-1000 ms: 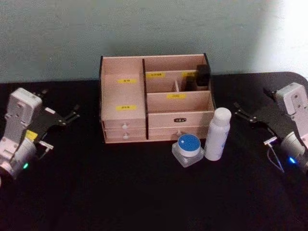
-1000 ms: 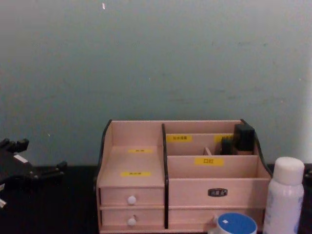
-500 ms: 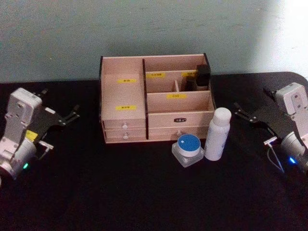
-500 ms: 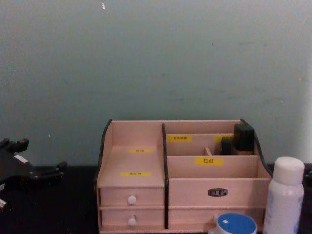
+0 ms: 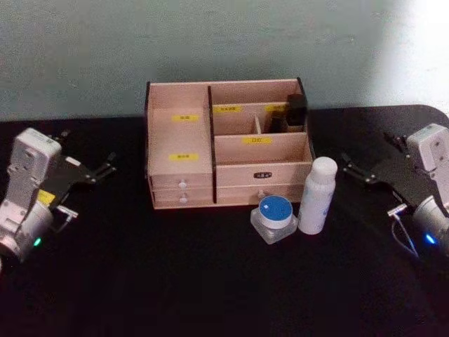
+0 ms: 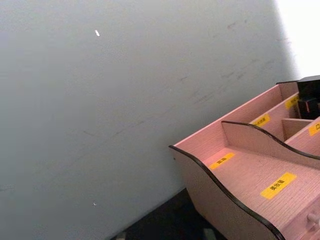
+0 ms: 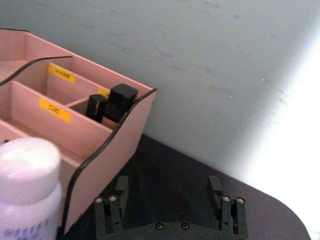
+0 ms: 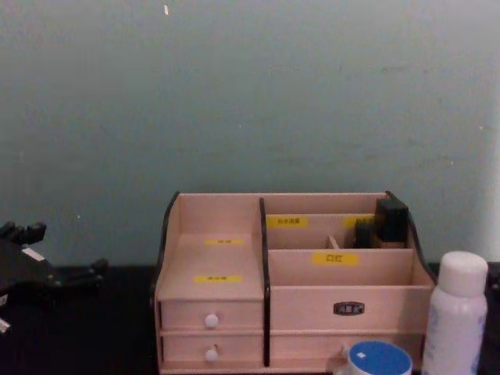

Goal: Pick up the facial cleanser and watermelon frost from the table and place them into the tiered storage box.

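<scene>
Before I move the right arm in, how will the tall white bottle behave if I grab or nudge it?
Likely tippy: the facial cleanser stands upright, tall and slim on a narrow base. Its smooth round body may slip or, if knocked over, roll. A leftward push would probably bump the watermelon frost close beside it.

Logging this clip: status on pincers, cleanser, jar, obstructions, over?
Both open, left pincer and right pincer flanking tiered storage box. Facial cleanser, watermelon frost upright on table before box. Black items in back right compartment.
</scene>
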Robot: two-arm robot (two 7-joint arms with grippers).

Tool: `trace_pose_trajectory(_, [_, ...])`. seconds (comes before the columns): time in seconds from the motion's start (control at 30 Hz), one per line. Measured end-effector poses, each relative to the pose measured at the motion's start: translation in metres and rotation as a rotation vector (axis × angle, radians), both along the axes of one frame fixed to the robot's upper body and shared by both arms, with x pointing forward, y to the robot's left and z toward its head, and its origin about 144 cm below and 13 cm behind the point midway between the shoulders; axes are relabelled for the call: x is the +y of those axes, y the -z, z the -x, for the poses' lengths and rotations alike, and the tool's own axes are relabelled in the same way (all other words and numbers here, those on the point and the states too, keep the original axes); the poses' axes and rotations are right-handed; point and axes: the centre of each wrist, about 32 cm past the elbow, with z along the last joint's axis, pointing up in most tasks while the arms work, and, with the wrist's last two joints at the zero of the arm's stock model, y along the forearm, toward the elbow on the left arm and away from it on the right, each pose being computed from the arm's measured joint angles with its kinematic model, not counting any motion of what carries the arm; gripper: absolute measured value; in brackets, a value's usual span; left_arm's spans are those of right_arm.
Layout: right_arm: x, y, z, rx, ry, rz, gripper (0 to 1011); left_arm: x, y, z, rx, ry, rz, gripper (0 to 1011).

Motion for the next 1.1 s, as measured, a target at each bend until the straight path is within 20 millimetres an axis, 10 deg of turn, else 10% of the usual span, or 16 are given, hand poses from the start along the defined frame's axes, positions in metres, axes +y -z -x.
trace_pose_trajectory(1.1, [-0.021,-0.023,0.075,0.212,-0.243,-0.163,1003,0.000,0.000,0.000,0.000,0.000,0.000,1001])
